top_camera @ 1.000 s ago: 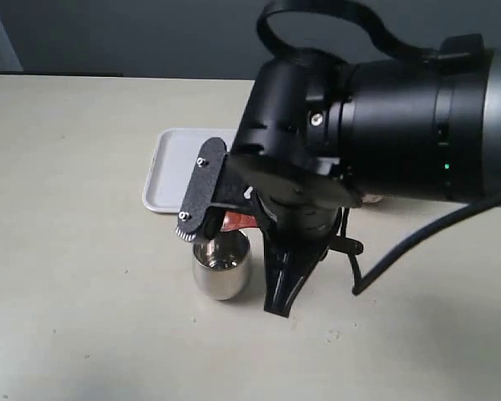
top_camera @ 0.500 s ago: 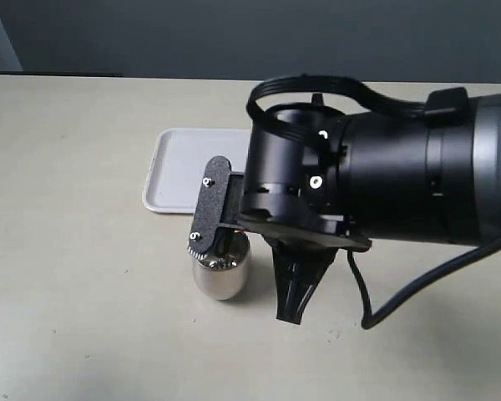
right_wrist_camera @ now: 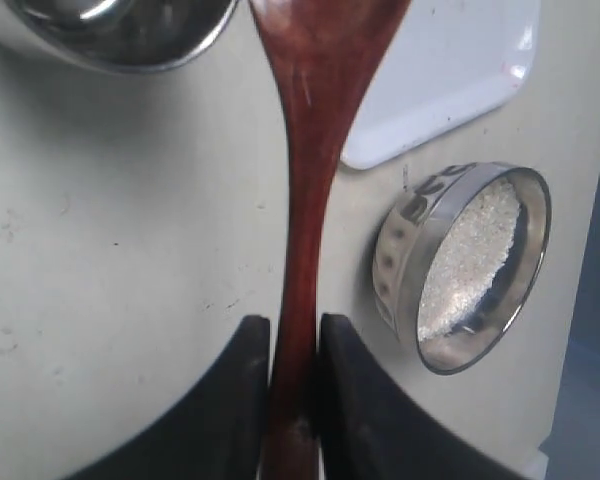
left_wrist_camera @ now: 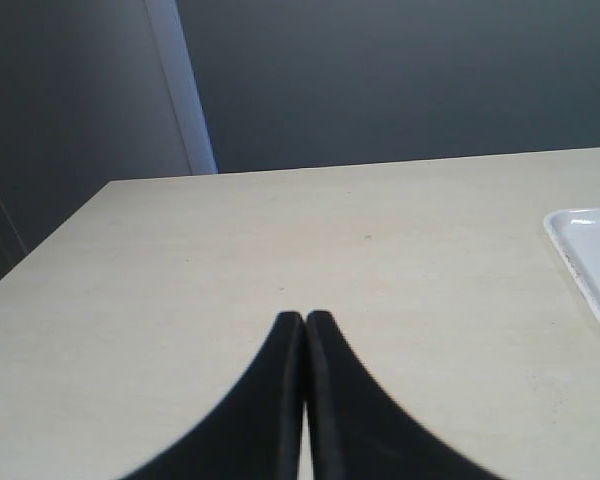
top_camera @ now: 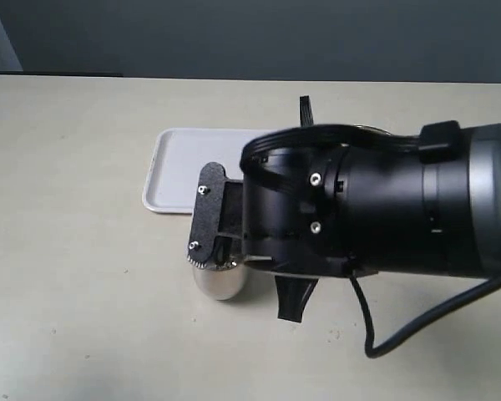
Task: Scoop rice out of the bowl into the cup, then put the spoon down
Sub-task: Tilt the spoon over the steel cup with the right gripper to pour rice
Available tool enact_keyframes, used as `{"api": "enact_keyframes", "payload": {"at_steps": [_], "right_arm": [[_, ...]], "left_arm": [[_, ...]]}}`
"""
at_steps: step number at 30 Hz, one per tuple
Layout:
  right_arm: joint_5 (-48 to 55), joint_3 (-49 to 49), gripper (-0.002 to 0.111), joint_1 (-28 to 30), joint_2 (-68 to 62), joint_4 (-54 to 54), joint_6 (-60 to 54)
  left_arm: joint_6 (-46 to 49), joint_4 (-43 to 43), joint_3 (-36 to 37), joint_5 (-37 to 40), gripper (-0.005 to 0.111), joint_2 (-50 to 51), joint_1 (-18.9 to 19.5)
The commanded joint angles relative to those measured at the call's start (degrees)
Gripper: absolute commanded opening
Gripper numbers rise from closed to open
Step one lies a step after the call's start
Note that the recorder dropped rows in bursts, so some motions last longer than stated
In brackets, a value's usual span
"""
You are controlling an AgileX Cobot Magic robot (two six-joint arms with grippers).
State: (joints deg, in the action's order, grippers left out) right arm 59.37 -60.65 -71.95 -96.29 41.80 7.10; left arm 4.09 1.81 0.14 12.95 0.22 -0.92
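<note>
My right gripper [right_wrist_camera: 293,322] is shut on the handle of the reddish-brown wooden spoon [right_wrist_camera: 305,190]. The spoon's head [right_wrist_camera: 325,25] widens toward the frame edge, close beside the rim of the shiny steel cup [right_wrist_camera: 120,35]. The steel bowl [right_wrist_camera: 405,255], dotted on its outside, stands apart on the table with white rice [right_wrist_camera: 470,250] inside. In the exterior view the cup [top_camera: 220,281] stands just under my right wrist [top_camera: 317,217], which hides the spoon and the bowl. My left gripper [left_wrist_camera: 304,318] is shut and empty above bare table.
A white tray [top_camera: 174,171] lies behind the cup, and its corner also shows as the tray [right_wrist_camera: 450,70] and the tray [left_wrist_camera: 592,260] in the wrist views. A black cable [top_camera: 417,326] hangs from the right arm over the beige table [top_camera: 75,267].
My right wrist has rolled and sunk closer over the cup. The spoon's red head, seen above the cup a second ago, is now hidden by the arm.
</note>
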Motion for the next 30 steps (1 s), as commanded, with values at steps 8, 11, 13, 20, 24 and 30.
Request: {"api": "enact_keyframes", "payload": {"at_steps": [8,11,13,20,24,30], "right_arm": [[-1.0,0.7,-0.001,-0.8,0.7,1.9,1.8],[-0.9,1.7,-0.001,-0.8,0.7,4.8,3.5],[-0.9,2.4,-0.001,-0.8,0.7,5.2,3.7],[-1.2,2.8,-0.001,-0.8,0.7,6.8,5.4],[-1.8,2.9,-0.001,-0.9,0.7,6.9,5.4],[-2.3,2.9,-0.001,-1.3,0.7,7.3,5.6]], "left_arm": [[-0.3,0.0,-0.1,-0.5,0.000,-0.2,-0.3],[-0.3,0.0,-0.1,-0.5,0.000,-0.2,-0.3],[-0.3,0.0,-0.1,-0.5,0.000,-0.2,-0.3],[-0.3,0.0,-0.1,-0.5,0.000,-0.2,-0.3],[-0.3,0.0,-0.1,-0.5,0.000,-0.2,-0.3],[-0.3,0.0,-0.1,-0.5,0.000,-0.2,-0.3]]}}
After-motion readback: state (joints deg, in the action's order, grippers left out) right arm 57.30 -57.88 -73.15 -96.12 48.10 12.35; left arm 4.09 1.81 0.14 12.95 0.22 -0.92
